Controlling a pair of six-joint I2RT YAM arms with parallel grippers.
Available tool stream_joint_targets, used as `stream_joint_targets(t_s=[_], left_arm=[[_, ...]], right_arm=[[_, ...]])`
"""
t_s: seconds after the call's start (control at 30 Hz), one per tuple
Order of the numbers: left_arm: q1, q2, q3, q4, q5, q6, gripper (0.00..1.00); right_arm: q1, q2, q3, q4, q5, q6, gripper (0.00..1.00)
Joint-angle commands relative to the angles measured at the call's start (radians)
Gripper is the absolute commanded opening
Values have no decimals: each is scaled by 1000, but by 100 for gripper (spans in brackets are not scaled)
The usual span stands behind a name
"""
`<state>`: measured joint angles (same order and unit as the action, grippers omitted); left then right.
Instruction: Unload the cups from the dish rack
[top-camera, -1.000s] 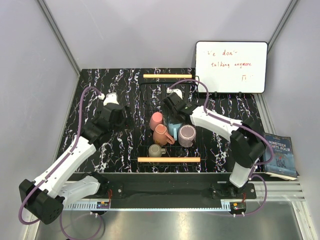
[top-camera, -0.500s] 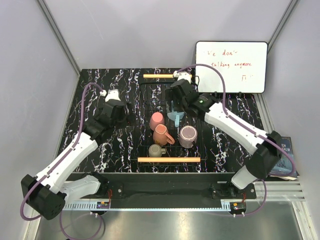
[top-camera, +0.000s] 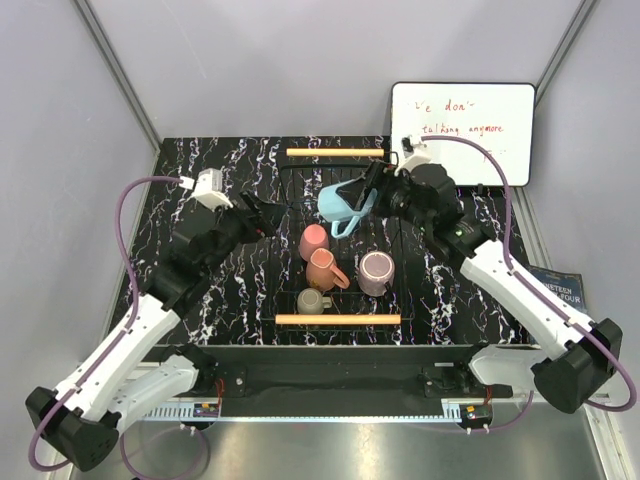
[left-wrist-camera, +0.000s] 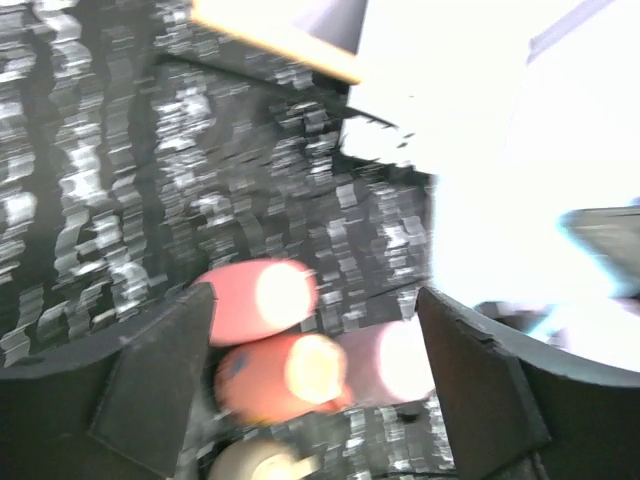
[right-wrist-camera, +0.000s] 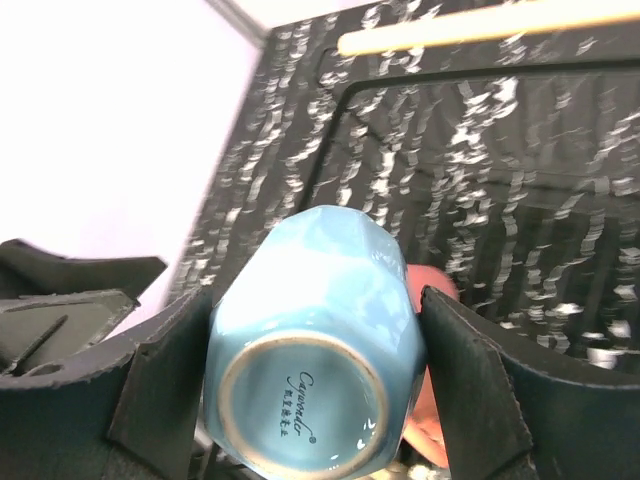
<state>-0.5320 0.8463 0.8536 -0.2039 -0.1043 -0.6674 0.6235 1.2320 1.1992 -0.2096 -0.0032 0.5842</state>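
Note:
The black wire dish rack (top-camera: 300, 172) with two wooden bar handles lies mid-table. In it are a pink cup (top-camera: 313, 241), a terracotta cup (top-camera: 323, 269), a mauve cup (top-camera: 375, 271) and a small olive-grey cup (top-camera: 312, 300). My right gripper (top-camera: 360, 198) is shut on the light blue cup (top-camera: 337, 206) and holds it above the rack's far part; the right wrist view shows its base (right-wrist-camera: 305, 408) between the pads. My left gripper (top-camera: 268, 217) is open and empty, left of the rack, facing the pink (left-wrist-camera: 256, 299), terracotta (left-wrist-camera: 285, 374) and mauve (left-wrist-camera: 385, 360) cups.
A white whiteboard (top-camera: 462, 134) with red writing stands at the back right. A blue book (top-camera: 569, 287) lies off the table's right edge. Grey walls enclose the table on the left, back and right.
My right gripper has lifted the light blue cup out of the rack and swung it up and toward the back. My left gripper has moved right, toward the rack.

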Motion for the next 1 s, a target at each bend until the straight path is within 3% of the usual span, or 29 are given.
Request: stream_joint_targets(t_s=[0.0, 0.23, 0.4, 0.97], left_arm=[[9, -13, -68, 285, 165, -101, 84], [50, -9, -198, 582, 325, -222, 83], [50, 63, -216, 745, 402, -287, 79], [14, 200, -93, 791, 436, -279, 79]], right_arm=[[-88, -72, -101, 374, -260, 213, 0], [-252, -71, -386, 878, -483, 566, 0], [-271, 29, -438, 1203, -576, 755, 0], [-242, 89, -409, 1210, -630, 752, 0]])
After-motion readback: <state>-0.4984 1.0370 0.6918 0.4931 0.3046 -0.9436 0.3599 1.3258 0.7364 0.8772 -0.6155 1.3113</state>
